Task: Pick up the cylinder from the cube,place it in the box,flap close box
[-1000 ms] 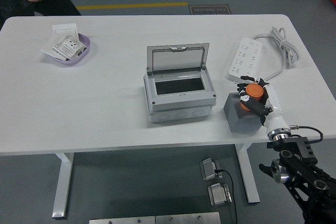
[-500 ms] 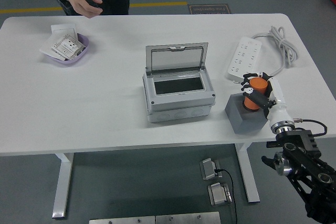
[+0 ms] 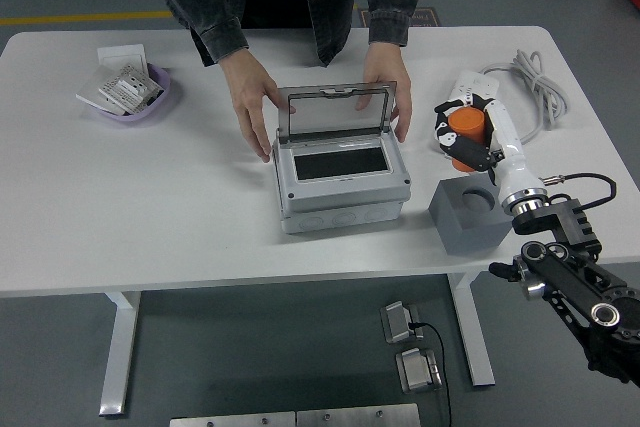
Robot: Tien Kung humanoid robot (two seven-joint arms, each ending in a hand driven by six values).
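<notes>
Right hand [image 3: 466, 135] raised above desk [image 3: 150, 207], fingers [image 3: 446, 112] grasping orange cylinder [image 3: 464, 132], at 12 o'clock of grey cube [image 3: 470, 214]. Person's hands [image 3: 250, 97] bracing open box [image 3: 342, 175].

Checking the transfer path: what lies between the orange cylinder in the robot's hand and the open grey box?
In the head view, only bare white table and the person's hand on the box separate it from the cylinder in the right hand.
</notes>
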